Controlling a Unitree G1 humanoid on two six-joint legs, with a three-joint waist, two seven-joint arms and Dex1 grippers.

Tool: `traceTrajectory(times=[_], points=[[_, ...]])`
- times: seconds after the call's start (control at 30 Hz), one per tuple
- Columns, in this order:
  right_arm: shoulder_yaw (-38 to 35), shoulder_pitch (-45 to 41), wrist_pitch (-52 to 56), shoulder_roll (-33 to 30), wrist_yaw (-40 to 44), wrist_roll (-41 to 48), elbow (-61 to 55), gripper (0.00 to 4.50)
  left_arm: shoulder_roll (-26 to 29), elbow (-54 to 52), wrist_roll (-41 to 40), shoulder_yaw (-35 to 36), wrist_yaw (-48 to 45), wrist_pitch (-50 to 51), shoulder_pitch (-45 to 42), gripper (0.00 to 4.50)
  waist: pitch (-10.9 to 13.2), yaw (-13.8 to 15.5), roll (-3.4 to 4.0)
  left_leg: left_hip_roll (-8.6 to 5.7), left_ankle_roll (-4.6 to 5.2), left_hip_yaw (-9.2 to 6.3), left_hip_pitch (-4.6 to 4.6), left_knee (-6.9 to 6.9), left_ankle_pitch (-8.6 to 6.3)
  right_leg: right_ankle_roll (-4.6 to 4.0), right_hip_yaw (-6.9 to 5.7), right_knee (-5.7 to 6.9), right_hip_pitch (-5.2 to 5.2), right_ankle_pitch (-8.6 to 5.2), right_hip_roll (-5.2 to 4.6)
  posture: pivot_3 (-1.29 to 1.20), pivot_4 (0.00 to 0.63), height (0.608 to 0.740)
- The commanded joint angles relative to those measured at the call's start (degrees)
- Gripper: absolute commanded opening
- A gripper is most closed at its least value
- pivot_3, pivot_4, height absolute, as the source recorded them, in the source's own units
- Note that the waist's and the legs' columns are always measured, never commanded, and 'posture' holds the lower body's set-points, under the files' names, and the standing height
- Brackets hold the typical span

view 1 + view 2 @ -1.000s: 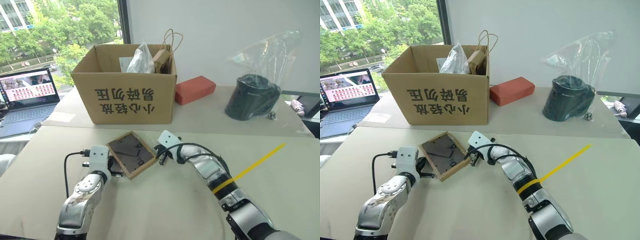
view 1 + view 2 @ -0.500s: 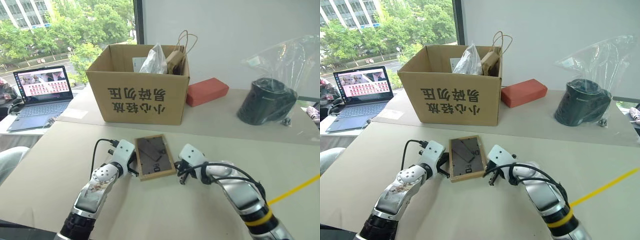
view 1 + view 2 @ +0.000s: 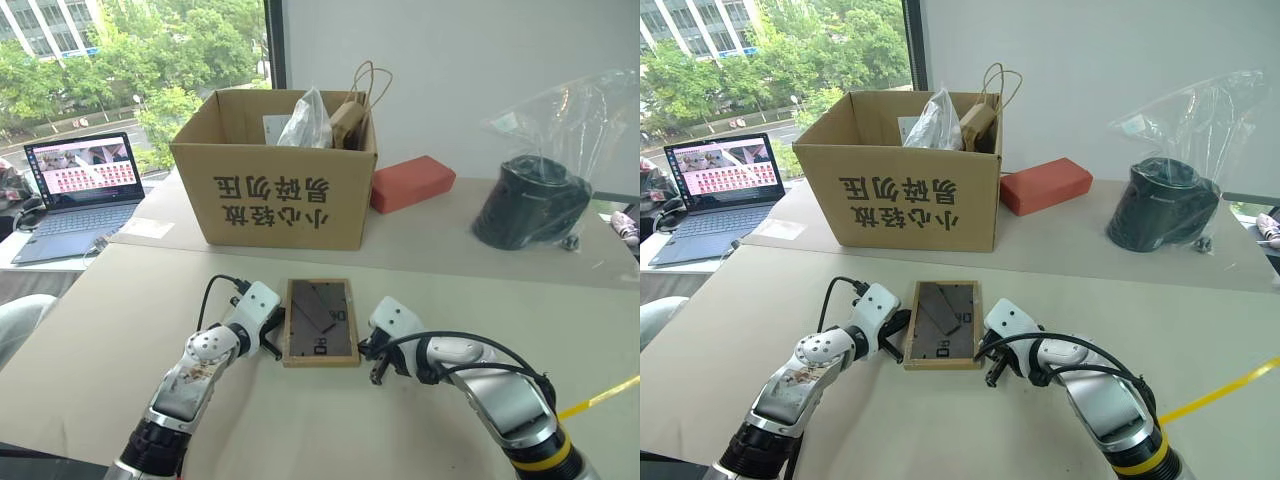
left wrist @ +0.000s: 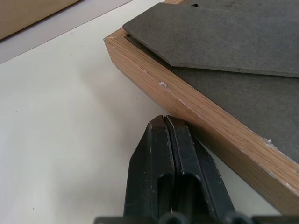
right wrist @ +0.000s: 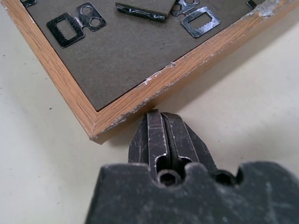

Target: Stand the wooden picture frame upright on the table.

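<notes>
I read the wooden picture frame (image 3: 319,322) as lying face down on the table (image 3: 120,310), dark back panel up, with its fold-out stand (image 3: 318,305) resting against that panel. The frame sits just in front of the cardboard box (image 3: 275,190), its long sides running roughly away from me.

Left gripper (image 3: 277,335): at the frame's left long edge, forearm low over the table and angled in toward the frame. In the left wrist view its two black fingers (image 4: 168,168) are pressed together with no gap, tips touching or just beside the light-wood side of the frame; nothing is between them.

Right gripper (image 3: 376,372): beside the frame's near right corner, wrist bent sharply so the arm curls back toward the frame from the right, tips pitched down at the table. In the right wrist view its fingers (image 5: 163,140) are likewise fully together, tips just short of the chipped wood edge near that corner; I cannot tell whether they touch it. That view also shows metal hanger clips (image 5: 74,21) on the back panel.

Relative to the frame: a red brick-shaped block (image 3: 412,182) lies beyond it to the right of the box, a black object inside a clear plastic bag (image 3: 530,195) farther right, and an open laptop (image 3: 75,190) well off to the left.
</notes>
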Motion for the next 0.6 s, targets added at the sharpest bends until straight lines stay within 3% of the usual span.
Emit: traceTrajectory(times=[0.03, 0.37, 0.6], points=[[4.23, -0.57, -0.73, 1.23, 3.01, 4.75, -3.05, 0.00, -1.86, 1.01, -0.35, -4.74, -3.18, -0.77, 0.23, 0.06, 0.00, 0.02, 0.00, 0.00, 0.00, 0.00, 0.00, 0.00, 0.00, 0.00, 0.00, 0.00, 0.00, 0.00, 0.00, 0.00, 0.150, 0.740], [4.97, -1.85, -1.27, -0.67, 5.17, 7.39, -2.98, 0.00, -2.55, 2.76, 1.24, -4.03, -3.82, -3.55, -0.11, 0.06, -0.02, 0.02, -0.01, 0.00, 0.00, 0.00, 0.02, 0.01, 0.00, 0.03, 0.00, 0.01, 0.03, -0.02, 0.00, 0.00, 0.150, 0.740], [-0.42, -1.02, -6.87, -3.95, 2.87, 3.79, 3.94, 0.00, -0.44, -1.94, 0.60, 2.82, -2.34, -4.04, 3.32, 0.06, -0.03, -0.53, -0.04, 0.02, 0.00, 0.00, 0.03, 0.01, 0.00, 0.06, 0.00, 0.04, 0.01, -0.03, 0.01, 0.00, 0.150, 0.740]])
